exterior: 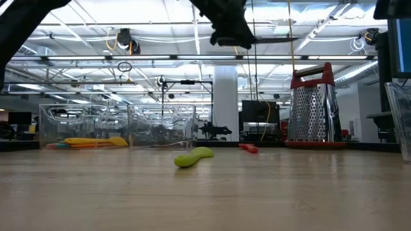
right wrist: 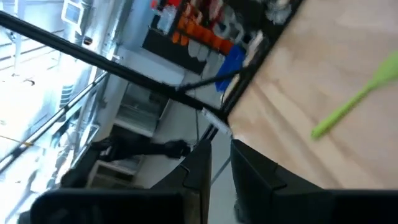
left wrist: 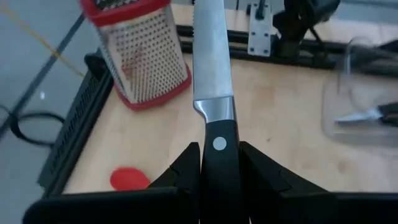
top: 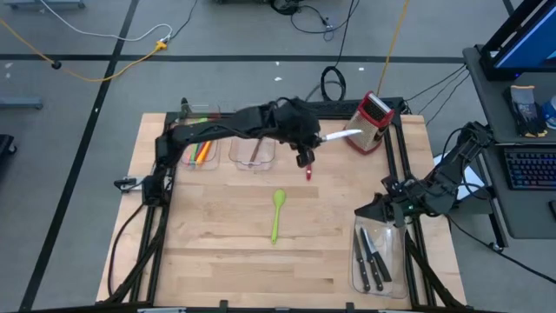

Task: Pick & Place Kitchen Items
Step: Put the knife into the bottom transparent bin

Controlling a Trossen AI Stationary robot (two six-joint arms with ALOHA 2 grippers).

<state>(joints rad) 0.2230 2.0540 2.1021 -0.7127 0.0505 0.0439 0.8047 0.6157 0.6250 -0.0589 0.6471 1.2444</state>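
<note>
Both grippers are in your views: your left gripper point(left wrist: 217, 168) is clamped on the black handle of a steel knife point(left wrist: 210, 68), held above the worktop point(top: 217, 252) with the blade pointing at the box grater point(top: 372, 122). Just below it a small red utensil point(top: 308, 173) lies on the wood. Nearer the middle lies a green spoon point(top: 277, 213). At the back, clear bins point(top: 253, 149) hold orange and yellow utensils point(top: 201, 153). Your right gripper point(right wrist: 221, 165) waits at the right edge with its fingers close together, gripping nothing, beside a bin of black-handled knives point(top: 372, 261).
</note>
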